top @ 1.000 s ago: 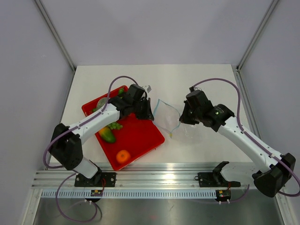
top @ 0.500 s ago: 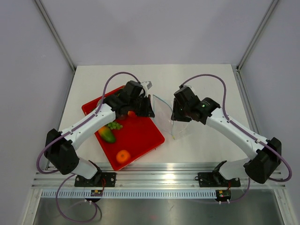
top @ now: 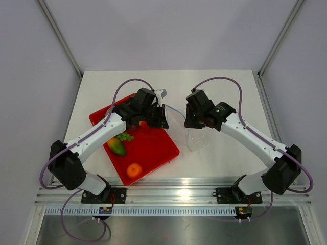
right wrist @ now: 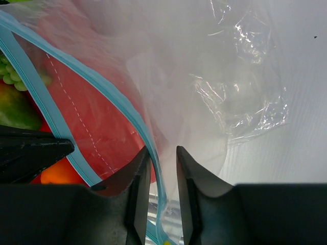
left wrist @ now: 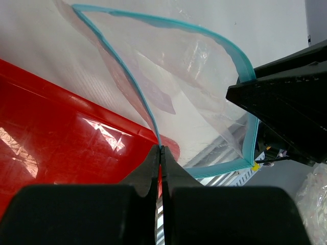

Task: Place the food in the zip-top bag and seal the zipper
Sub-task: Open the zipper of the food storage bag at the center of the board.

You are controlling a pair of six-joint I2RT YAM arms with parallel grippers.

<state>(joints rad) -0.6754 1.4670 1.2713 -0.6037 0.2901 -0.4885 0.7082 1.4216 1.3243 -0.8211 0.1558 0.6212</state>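
The food (top: 117, 147) lies on the red tray (top: 153, 148), left of the mouth. The left gripper (left wrist: 160, 153) is clamped on one zipper (left wrist: 168, 23) lip. The zip-top bag (top: 195, 137) hangs open. The right gripper (right wrist: 161, 153) sits narrow about the other lip, grip unconfirmed.

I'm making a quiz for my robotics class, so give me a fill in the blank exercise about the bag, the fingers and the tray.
The left fingers are shut on the zip-top bag's ___. The orange lies on the red ___. The bag's mouth stands ___.
Missing words: zipper; tray; open.
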